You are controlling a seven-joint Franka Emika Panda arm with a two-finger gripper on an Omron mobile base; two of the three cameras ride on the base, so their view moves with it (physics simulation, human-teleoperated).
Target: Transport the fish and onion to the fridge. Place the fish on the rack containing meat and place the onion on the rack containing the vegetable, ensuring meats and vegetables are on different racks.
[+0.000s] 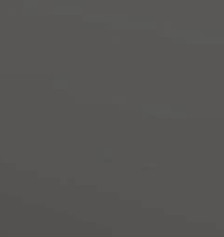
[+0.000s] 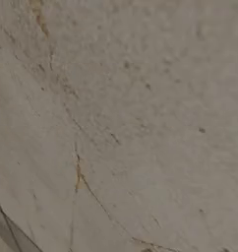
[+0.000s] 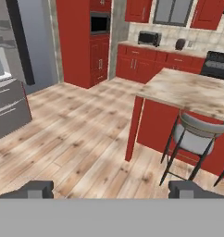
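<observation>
The robot's two-finger gripper (image 3: 111, 190) is spread wide, its dark fingertips (image 3: 37, 189) far apart with nothing between them, above a pale wooden plank floor (image 3: 81, 139). The tall dark grey fridge (image 3: 9, 74) stands open at the left edge. A red-sided island with a light stone top (image 3: 188, 88) and a grey stool (image 3: 195, 134) stand to the right.

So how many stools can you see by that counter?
2: one grey-seated stool stands in front of the red counter; a second just peeks in at the right edge. More may be hidden past the frame.
</observation>
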